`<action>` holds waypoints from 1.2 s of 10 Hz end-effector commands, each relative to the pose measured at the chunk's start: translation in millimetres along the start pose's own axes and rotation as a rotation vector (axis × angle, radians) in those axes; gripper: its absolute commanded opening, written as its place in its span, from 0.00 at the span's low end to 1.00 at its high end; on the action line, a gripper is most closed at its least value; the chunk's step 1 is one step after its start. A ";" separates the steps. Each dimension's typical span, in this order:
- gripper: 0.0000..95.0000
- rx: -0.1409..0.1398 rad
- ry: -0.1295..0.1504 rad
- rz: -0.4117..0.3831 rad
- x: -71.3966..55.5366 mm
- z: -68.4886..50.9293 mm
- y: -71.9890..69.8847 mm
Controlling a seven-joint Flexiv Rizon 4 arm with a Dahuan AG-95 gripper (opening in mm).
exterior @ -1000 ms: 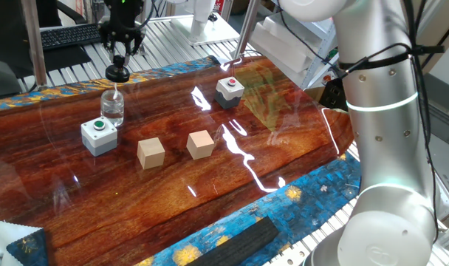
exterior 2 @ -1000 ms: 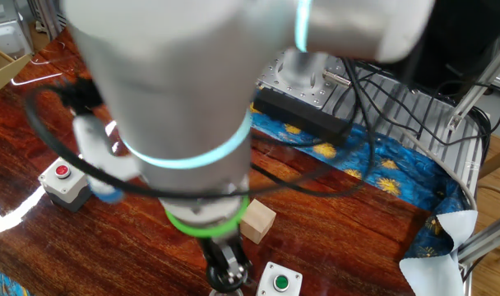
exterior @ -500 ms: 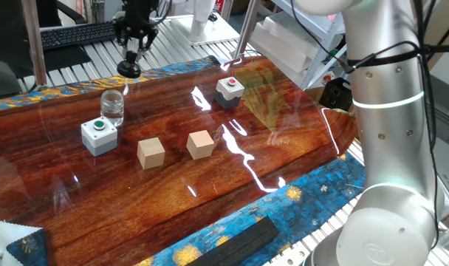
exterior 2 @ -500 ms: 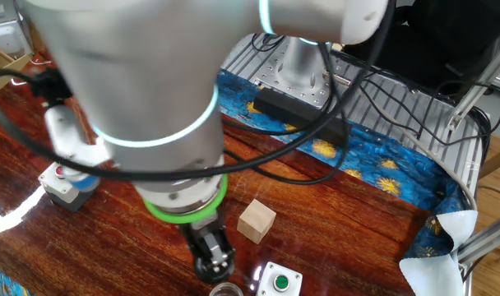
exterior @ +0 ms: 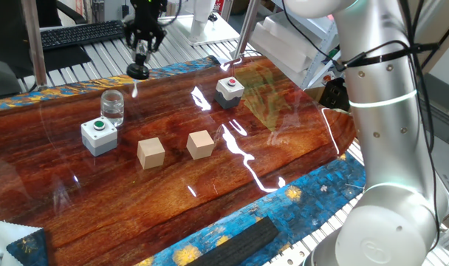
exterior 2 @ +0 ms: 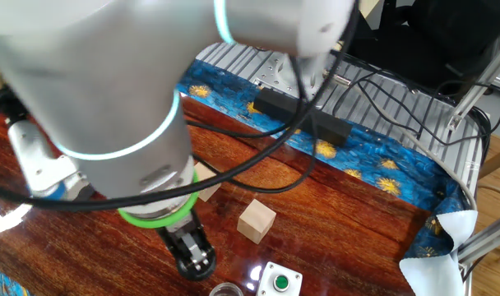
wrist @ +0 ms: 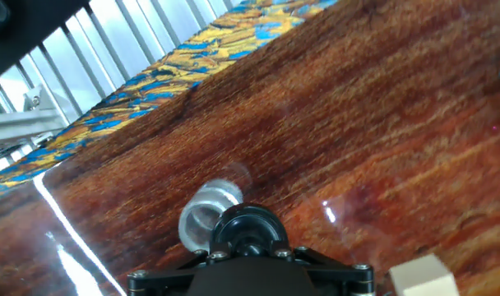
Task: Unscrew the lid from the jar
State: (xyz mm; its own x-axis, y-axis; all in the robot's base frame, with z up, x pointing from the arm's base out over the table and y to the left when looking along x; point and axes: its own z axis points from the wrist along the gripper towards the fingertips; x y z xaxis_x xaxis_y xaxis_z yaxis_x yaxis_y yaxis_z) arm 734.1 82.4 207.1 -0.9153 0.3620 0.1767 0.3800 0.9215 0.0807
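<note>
Your hand grips the lid, lifted beyond the open jar, so it can be put down apart.

One fixed view looks from across the table, with the gripper far off. The other fixed view sits close behind the arm (which fills much of it). The hand view looks down past the gripper; all share the tabletop.
</note>
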 end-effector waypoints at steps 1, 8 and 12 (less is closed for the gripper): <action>0.00 0.022 -0.043 -0.046 -1.6 14.2 -12.6; 0.00 0.065 -0.136 -0.180 0.3 49.9 -54.6; 0.00 0.069 -0.189 -0.217 2.4 63.5 -72.0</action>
State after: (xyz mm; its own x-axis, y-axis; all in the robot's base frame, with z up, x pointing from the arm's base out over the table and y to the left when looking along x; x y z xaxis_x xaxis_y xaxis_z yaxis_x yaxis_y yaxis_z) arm 692.8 25.4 139.3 -0.9847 0.1718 -0.0299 0.1710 0.9849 0.0285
